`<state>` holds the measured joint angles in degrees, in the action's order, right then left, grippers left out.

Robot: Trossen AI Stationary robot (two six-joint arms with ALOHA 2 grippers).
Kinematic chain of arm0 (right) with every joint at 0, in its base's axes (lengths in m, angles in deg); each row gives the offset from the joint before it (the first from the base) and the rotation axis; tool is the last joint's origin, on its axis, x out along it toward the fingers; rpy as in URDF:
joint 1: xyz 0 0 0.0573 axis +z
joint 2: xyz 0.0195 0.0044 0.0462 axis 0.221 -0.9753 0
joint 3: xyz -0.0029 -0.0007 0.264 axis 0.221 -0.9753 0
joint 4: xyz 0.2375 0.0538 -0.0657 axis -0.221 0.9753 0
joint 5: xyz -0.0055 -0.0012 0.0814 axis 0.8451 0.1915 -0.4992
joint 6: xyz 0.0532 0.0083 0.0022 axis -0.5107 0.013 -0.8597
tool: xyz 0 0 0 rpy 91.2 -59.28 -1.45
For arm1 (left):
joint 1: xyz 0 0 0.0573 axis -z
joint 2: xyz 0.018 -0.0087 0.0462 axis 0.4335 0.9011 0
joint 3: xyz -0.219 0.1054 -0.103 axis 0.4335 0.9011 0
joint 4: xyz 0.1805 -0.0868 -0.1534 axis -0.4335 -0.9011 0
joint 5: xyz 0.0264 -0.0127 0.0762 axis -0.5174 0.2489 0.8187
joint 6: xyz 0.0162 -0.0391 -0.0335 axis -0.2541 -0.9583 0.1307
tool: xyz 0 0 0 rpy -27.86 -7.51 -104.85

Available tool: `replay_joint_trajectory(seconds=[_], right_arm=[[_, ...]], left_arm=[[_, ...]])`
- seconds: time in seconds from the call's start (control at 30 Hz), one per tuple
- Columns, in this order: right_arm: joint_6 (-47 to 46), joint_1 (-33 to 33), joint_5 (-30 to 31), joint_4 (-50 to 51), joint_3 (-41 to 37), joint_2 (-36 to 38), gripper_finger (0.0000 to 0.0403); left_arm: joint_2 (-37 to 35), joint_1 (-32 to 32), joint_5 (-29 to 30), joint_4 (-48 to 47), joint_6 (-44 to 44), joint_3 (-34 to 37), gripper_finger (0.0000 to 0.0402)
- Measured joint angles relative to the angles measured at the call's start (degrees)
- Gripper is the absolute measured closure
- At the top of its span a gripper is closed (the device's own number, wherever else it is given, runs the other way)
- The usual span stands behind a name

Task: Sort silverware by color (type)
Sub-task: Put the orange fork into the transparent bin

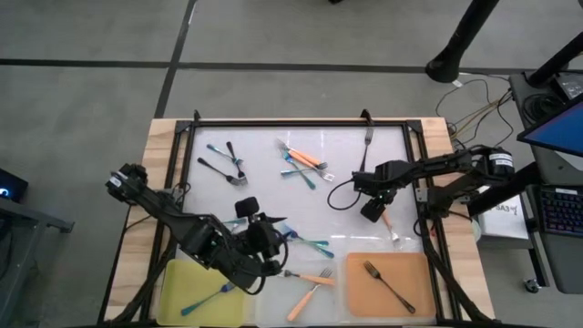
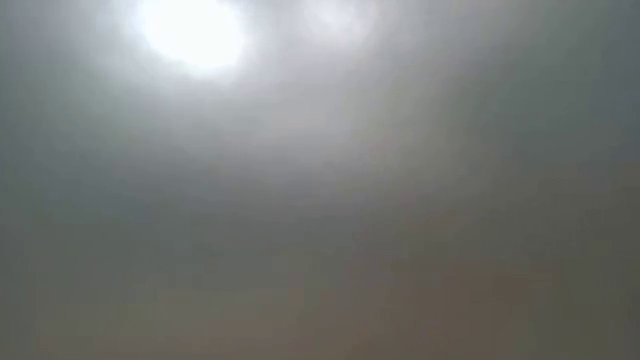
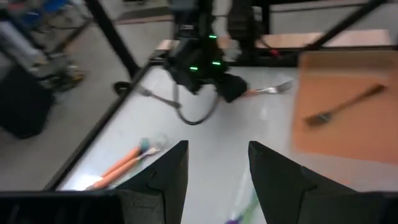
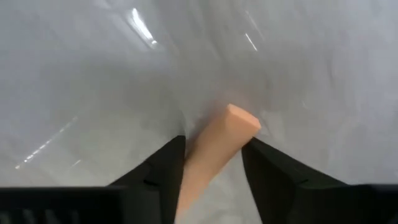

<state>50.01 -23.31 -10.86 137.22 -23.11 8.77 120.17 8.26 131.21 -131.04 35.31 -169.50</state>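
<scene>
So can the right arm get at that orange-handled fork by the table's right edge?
Probably yes: the right end effector already straddles the orange-handled fork, handle between its fingers, and nothing on the white surface crowds it.

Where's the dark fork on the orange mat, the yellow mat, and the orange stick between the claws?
dark fork [image 1: 389, 285]: high view, middle of its handle.
yellow mat [image 1: 187, 278]: high view, bare upper part.
orange handle [image 4: 219, 144]: right wrist view, middle of the handle between the fingers.

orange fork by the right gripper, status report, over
Right gripper straddling the orange-handled fork, fingers either side. Left gripper open, empty, near the yellow tray. Nothing blocking.
</scene>
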Motion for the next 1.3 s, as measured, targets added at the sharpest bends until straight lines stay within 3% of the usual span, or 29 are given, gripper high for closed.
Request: replay_joint_trajectory(seconds=[0.2,0.47,0.6,0.9,1.0,1.2,1.3], right_arm=[[1.96,0.04,-0.19,-0.63,-0.02,-0.05,0.0338],[2.15,0.03,1.12,-0.75,3.38,2.12,0.0338],[2.04,0.02,2.81,-3.12,8.29,6.82,0.0338],[6.80,0.16,4.89,-13.24,17.98,14.26,0.0338],[9.32,0.28,5.56,-18.06,20.46,15.79,0.0338],[13.87,0.50,5.83,-21.23,24.08,16.30,0.0338],[15.00,0.57,6.25,-21.39,24.98,16.39,0.0338]], left_arm=[[2.00,0.02,3.73,-0.33,-4.71,2.38,0.0254],[2.32,-2.34,1.16,-3.08,-9.58,8.11,0.0254],[2.62,-4.83,-1.10,-2.91,-10.40,8.93,0.0254],[2.46,-12.76,-8.93,0.86,-1.96,14.32,0.0254],[2.36,-16.58,-10.58,7.90,3.27,16.63,0.0254],[2.36,-24.50,-32.05,40.33,19.75,24.90,0.0254],[2.36,-27.22,-34.07,52.25,21.18,28.24,0.0260]])
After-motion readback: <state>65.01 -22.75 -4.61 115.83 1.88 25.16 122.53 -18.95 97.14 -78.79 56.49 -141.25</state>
